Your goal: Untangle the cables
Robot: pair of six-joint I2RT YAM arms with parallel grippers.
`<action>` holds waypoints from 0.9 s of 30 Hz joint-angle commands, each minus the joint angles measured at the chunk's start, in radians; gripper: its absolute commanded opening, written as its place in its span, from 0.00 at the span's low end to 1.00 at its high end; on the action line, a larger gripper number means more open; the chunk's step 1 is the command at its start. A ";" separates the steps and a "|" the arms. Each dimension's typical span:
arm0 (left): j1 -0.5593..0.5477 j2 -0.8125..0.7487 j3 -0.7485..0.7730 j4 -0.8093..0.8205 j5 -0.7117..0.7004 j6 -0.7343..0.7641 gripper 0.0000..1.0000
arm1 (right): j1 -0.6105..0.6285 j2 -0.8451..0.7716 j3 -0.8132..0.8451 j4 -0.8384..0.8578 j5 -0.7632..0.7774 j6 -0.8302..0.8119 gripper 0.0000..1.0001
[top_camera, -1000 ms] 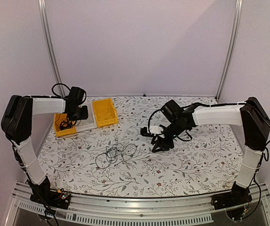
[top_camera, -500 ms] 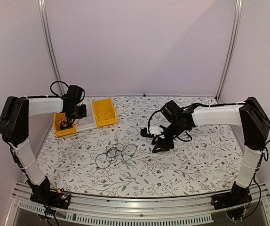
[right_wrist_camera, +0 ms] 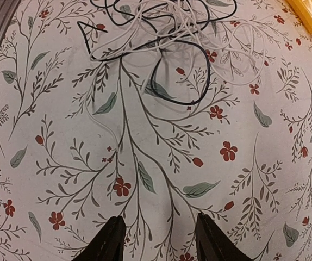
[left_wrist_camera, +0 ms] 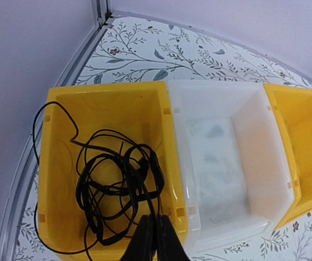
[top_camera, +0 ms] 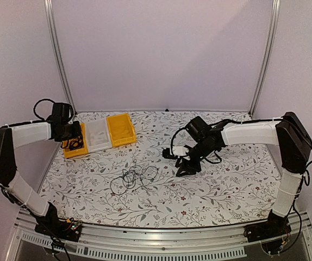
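A loose tangle of thin black and white wires (top_camera: 134,178) lies on the floral table (top_camera: 237,185) at seven o'clock from its centre. One black coil (left_wrist_camera: 118,185) sits in the left yellow plastic bin (left_wrist_camera: 107,89). There are three bins: that one, a translucent white one (left_wrist_camera: 216,87) and a second yellow (left_wrist_camera: 308,136). The wires look light, limp and snag-prone, so an outer loop probably suits gripping. The left jaws are pressed together above the coil, seemingly empty. The right jaws stand apart at the tangle's three o'clock.

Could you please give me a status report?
Left end effector shut over yellow bin. Right end effector open, empty. One cable bundle binned; tangle on table. Nothing obstructing.
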 commanded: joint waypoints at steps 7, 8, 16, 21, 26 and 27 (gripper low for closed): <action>0.014 0.062 -0.003 0.134 0.266 -0.030 0.00 | 0.007 0.005 0.020 -0.013 0.017 -0.014 0.48; 0.002 0.047 -0.006 0.134 0.240 -0.031 0.00 | 0.008 0.005 0.019 -0.013 0.017 -0.014 0.48; -0.049 -0.135 -0.016 0.097 -0.079 -0.011 0.00 | 0.009 0.023 0.020 -0.015 0.019 -0.014 0.48; -0.061 -0.228 -0.062 0.168 -0.092 0.021 0.00 | 0.012 0.041 0.022 -0.016 0.022 -0.013 0.48; -0.059 -0.190 -0.084 0.249 0.093 0.038 0.00 | 0.018 0.059 0.025 -0.018 0.028 -0.014 0.48; -0.059 -0.178 -0.092 0.271 0.132 0.035 0.00 | 0.019 0.061 0.026 -0.019 0.031 -0.015 0.48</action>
